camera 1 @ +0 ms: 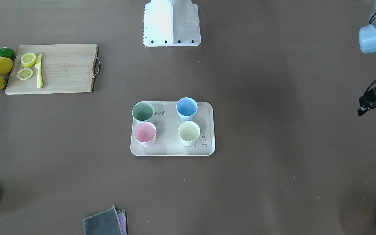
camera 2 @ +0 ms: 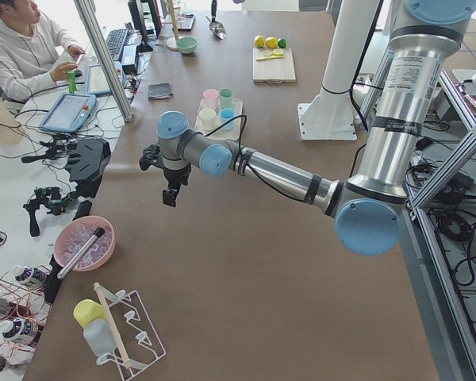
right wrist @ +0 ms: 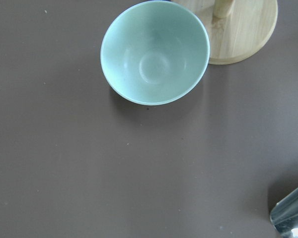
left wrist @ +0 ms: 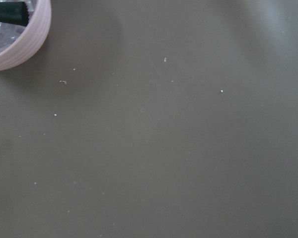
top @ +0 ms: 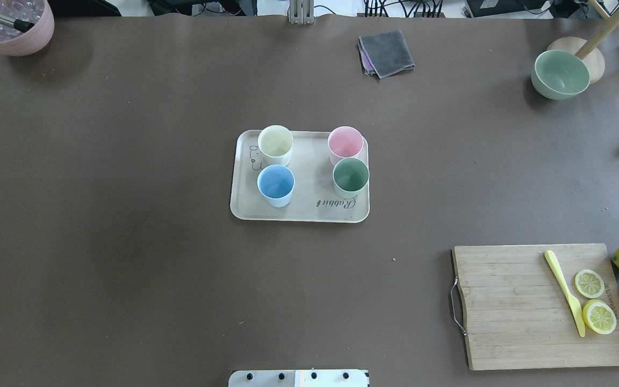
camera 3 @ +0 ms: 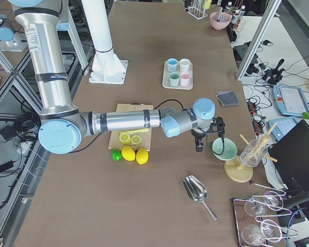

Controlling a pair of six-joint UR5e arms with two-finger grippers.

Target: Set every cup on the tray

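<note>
Take the tray as the fixed mark and work outward from its robot-side edge. The light blue cup and the sage green cup stand upright in the tray's two nearer corners. Blue is on the robot's left, green on its right by the "Rabbit" lettering.

In the farther corners stand the cream-yellow cup, partly over the rabbit drawing, and the pink cup. Pink and green sit very close, and I cannot tell whether they touch. All four are inside the rim, so the task looks complete.

The cups appear light, stiff and matte, so probably not slippery, but being empty they would tip at a sideways knock. Their walls widen toward the mouth. A hold would sit best just under the lip, or with one finger inside and one outside it. The pink and green pair leaves little room for a finger between them.

Both grippers are well apart from the tray:
- **Left gripper**: it hangs off the tray's left over bare table, near the pink ribbed container.
- **Right gripper**: it hangs off the tray's far right, above the green bowl.

They show properly only in the side views and are cut off at the frame edges elsewhere. I cannot tell whether either is spread or pressed together. The wrist views show no fingers, and the cups' bases are hidden from above.
</note>
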